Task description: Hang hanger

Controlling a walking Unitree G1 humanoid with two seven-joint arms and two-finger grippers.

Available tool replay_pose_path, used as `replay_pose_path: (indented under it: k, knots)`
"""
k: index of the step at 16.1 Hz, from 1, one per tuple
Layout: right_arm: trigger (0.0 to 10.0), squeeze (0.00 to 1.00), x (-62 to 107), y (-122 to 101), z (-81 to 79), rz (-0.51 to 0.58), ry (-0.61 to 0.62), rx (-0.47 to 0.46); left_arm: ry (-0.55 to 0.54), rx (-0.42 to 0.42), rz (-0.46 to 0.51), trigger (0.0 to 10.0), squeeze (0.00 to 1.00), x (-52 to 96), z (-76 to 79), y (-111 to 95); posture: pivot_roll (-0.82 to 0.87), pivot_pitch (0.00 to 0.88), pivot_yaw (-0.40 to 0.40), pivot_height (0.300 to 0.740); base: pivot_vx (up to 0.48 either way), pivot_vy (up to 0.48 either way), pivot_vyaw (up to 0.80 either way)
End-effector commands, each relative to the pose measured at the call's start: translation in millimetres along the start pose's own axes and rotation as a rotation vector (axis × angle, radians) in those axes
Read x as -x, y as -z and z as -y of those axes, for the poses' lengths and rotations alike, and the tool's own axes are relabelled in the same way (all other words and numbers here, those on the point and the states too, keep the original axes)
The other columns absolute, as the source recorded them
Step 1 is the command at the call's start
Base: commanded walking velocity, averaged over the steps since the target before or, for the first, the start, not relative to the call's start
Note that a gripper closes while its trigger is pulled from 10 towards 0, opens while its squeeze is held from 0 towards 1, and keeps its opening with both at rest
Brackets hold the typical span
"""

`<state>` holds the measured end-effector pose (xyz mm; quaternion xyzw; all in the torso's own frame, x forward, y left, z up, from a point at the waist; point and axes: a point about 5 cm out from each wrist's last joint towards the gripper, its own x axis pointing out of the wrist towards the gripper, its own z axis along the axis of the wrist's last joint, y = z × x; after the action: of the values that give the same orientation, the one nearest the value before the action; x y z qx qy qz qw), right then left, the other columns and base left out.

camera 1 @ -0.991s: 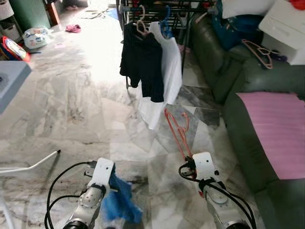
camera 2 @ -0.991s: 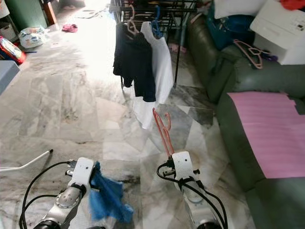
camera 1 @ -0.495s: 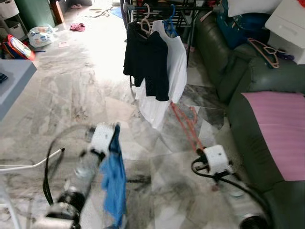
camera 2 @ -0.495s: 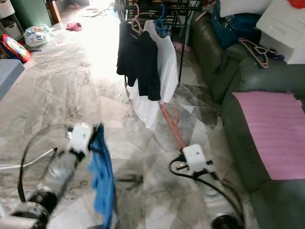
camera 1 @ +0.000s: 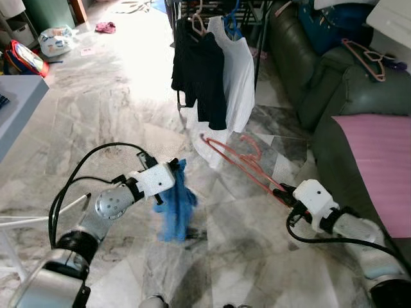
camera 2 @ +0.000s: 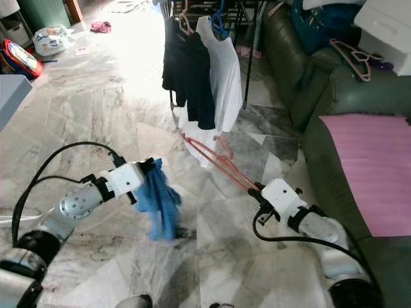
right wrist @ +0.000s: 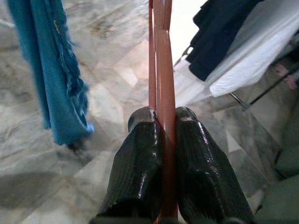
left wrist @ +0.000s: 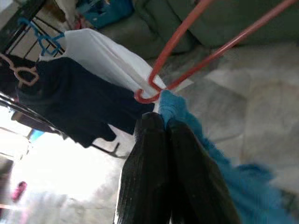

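A thin red hanger (camera 1: 241, 159) slants up and left from my right gripper (camera 1: 286, 195), which is shut on its end; the fingers (right wrist: 140, 154) pinch the red bar (right wrist: 162, 70). Its far tip lies before the hem of a white shirt (camera 1: 239, 74). My left gripper (camera 1: 172, 173) is shut on a blue cloth (camera 1: 174, 206) that hangs limp above the marble floor, left of the hanger. In the left wrist view the cloth (left wrist: 224, 163) bunches at the fingertips (left wrist: 154, 135), close to the hanger's far tip.
A black clothes rack (camera 1: 257, 38) stands ahead with a black garment (camera 1: 198, 77) beside the white shirt. A dark green sofa (camera 1: 340, 83) with a pink mat (camera 1: 382, 160) and a pink hanger (camera 1: 369, 54) runs along the right. A grey table edge (camera 1: 19, 96) is at left.
My left arm has lifted and swung the blue cloth right toward the hanger. My right arm has tilted the hanger from nearly upright to slanting left. The camera view has shifted too.
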<state>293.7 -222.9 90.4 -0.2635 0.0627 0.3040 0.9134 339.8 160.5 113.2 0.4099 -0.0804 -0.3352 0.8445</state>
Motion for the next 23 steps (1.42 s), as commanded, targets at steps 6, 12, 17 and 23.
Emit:
replay_pose_path:
  k: [6,12,17,23]
  knots:
    - [10.0,0.0,28.1,-1,12.5,-0.085,-0.125,0.038,-0.107,-0.13,-0.056,10.0,0.0,0.8,-19.2,4,0.07,0.212,-0.002,0.74,0.0,0.0,0.0]
    - [10.0,0.0,47.8,-4,6.1,-0.129,-0.305,-0.044,-0.142,-0.144,0.004,10.0,0.0,-7.0,-17.1,-6,0.07,0.217,0.004,0.74,0.0,0.0,0.0]
    - [10.0,0.0,50.2,-5,-0.8,-0.153,-0.382,-0.059,-0.108,-0.148,0.091,10.0,0.0,-11.9,-11.2,-18,0.06,0.219,0.013,0.74,0.0,0.0,0.0]
    - [10.0,0.0,54.8,-12,11.4,-0.164,-0.38,-0.027,-0.08,-0.167,0.104,10.0,0.0,-7.3,-8.5,-16,0.07,0.215,0.014,0.74,0.0,0.0,0.0]
